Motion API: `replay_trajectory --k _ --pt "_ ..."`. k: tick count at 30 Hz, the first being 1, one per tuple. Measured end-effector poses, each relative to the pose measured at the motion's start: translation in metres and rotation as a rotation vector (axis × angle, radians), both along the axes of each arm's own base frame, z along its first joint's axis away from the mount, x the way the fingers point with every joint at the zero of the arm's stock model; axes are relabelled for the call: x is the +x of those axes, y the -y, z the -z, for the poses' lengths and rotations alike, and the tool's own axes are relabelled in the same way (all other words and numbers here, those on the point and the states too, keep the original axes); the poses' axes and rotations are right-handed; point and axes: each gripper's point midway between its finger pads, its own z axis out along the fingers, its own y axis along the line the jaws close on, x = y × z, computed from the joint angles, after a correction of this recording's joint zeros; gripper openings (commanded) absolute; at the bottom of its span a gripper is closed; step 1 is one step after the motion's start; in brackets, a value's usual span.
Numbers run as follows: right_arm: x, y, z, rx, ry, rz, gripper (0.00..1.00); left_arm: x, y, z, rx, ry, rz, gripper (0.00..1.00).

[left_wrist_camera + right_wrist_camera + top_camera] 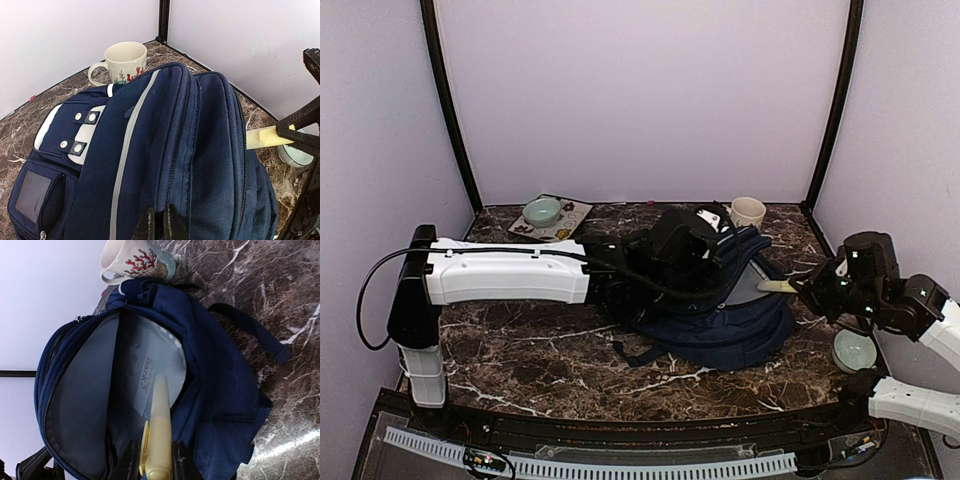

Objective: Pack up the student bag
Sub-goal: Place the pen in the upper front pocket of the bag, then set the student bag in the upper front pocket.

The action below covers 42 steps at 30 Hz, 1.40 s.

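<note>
1. Marble-patterned table, dark brown with white veins.

2. Student bag, navy, lying at the table's centre-right with its mouth towards the right arm. Only the left wrist view shows its front: 1 grey diagonal stripe, white patches with 4 snap studs, and a clear-window pocket. The right wrist and top views show inside: grey lining and, in the right wrist view only, a pale sheet with sideways lettering that reads roughly "Bark", the last characters unclear.

3. Left gripper, jaws nearly together, pinching the fabric at the bag's top edge.

4. Right gripper, clamped on a pale yellow pen-like stick. The stick's far end reaches over the open mouth of the bag.

5. Tray at the back left, carrying 1 teal bowl. It appears in the top view only.

6. Cream mug with a red coral print, just behind the bag.

7. A 2nd pale bowl at the table's right edge.
</note>
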Motion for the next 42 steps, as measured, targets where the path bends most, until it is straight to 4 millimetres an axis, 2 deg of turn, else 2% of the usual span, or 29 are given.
replay_trajectory --k 3,7,10,11,12,13,15,18,23,26,32,37,42 --pt "0.004 -0.015 0.005 0.051 0.011 -0.044 0.04 -0.001 -0.001 0.000 -0.002 -0.001 0.003 0.00" --pt "0.014 -0.034 0.003 0.077 0.019 -0.103 0.05 -0.001 -0.001 -0.001 -0.006 -0.003 0.006 0.00" --pt "0.023 -0.056 0.003 0.100 0.028 -0.193 0.16 -0.002 0.000 -0.001 -0.012 -0.003 0.011 0.00" --pt "0.026 -0.066 0.001 0.115 0.037 -0.234 0.16 -0.002 0.000 0.000 -0.014 -0.003 0.013 0.00" --pt "0.029 -0.077 -0.001 0.134 0.049 -0.278 0.33 -0.002 0.001 -0.001 -0.018 -0.002 0.014 0.00" --pt "0.033 -0.087 -0.003 0.146 0.062 -0.314 0.43 -0.003 0.001 0.000 -0.019 -0.002 0.016 0.00" --pt "0.036 -0.103 -0.003 0.154 0.057 -0.394 0.54 -0.003 0.001 0.000 -0.021 -0.001 0.019 0.00" --pt "0.037 -0.118 -0.006 0.112 0.053 -0.503 0.61 0.000 -0.002 -0.001 -0.024 0.006 0.009 0.00" --pt "0.027 -0.112 -0.016 0.059 0.098 -0.560 0.63 0.001 -0.008 -0.012 -0.054 0.012 0.009 0.00" --pt "0.014 -0.101 -0.026 0.050 0.143 -0.563 0.63 0.001 -0.008 -0.011 -0.054 0.008 0.020 0.00" --pt "-0.006 -0.079 -0.032 -0.011 0.184 -0.560 0.62 -0.007 -0.002 -0.005 -0.036 -0.014 0.088 0.00" --pt "-0.016 -0.071 -0.040 -0.102 0.213 -0.623 0.61 -0.011 0.011 0.007 -0.015 -0.068 0.145 0.00" --pt "-0.026 -0.064 -0.031 -0.149 0.182 -0.648 0.60 -0.013 0.030 0.031 0.015 -0.124 0.209 0.00"
